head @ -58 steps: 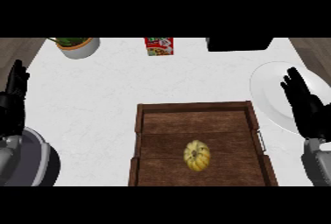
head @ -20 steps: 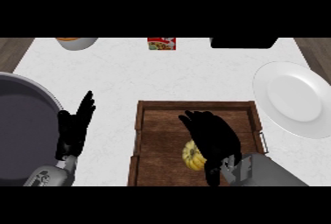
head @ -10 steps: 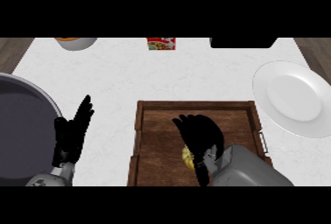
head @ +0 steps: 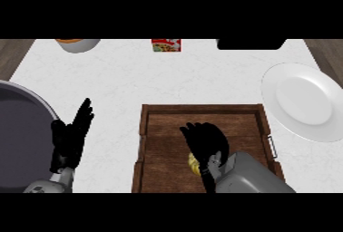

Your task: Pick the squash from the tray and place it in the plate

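The yellow squash [head: 194, 164] lies in the brown wooden tray [head: 201, 110] near its front, mostly hidden under my right hand [head: 206, 141]. Only a yellow sliver shows at the hand's left side. That hand lies over the squash with fingers stretched toward the tray's far end, not curled round it. The white plate [head: 305, 99] rests on the counter to the right of the tray. My left hand [head: 71, 136] is open, fingers up, left of the tray, resting.
A large dark round pan [head: 20, 136] fills the left edge beside my left hand. At the counter's back stand an orange-rimmed bowl [head: 77, 44], a small red box [head: 166, 45] and a black object [head: 251, 44].
My right hand came from the right edge onto the tray and has slid left and nearer over the squash, covering more of it. The left hand barely moved in the last second.
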{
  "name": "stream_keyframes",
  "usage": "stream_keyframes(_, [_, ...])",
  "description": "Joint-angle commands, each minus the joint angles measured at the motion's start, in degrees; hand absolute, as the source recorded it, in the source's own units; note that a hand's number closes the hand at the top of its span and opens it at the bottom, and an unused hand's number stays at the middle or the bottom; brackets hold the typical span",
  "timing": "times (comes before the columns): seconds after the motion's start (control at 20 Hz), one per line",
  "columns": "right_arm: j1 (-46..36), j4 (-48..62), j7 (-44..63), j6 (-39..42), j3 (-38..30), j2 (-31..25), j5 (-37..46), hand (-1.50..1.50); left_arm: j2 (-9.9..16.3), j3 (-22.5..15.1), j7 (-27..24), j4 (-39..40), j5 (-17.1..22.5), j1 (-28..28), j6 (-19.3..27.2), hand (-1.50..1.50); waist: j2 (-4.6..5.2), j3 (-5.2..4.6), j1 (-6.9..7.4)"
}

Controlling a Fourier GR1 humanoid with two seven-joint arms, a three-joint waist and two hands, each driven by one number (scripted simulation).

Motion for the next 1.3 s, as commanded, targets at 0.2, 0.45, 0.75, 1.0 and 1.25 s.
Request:
stream_keyframes(0.2, [2.6, 0.8, 4.2, 3.7, -1.2, 3.4, 4.1, -1.5, -0.1, 3.8, -1.0, 2.6, 0.4, 0.4, -4.1, 0.0, 0.19, -0.27, -0.09])
stream_keyframes(0.45, [3.8, 5.9, -3.3, 1.5, -1.6, 2.2, 9.0, -1.5, -4.2, 2.1, -3.2, 5.4, -3.5, -0.3, -2.4, 0.0, 0.24, -0.26, -0.09])
stream_keyframes(0.75, [0.6, 8.0, -8.8, 6.2, -4.4, 0.4, 11.4, 1.5, -3.9, 3.6, 0.5, 2.9, -3.5, -0.1, -4.0, 0.0, 0.24, -0.24, 0.23])
stream_keyframes(1.0, [2.1, 4.6, -12.0, 5.8, -4.4, 1.4, 15.5, 1.5, -5.1, 5.5, -1.9, 6.1, -4.9, -0.7, -5.5, 0.0, 0.23, -0.25, 0.02])
stream_keyframes(1.25, [4.7, 1.1, -13.5, 0.8, -1.0, -0.6, 22.0, 1.5, -3.8, 7.1, 0.3, 3.5, -5.1, -0.2, -6.0, 0.0, 0.14, -0.25, -0.2])
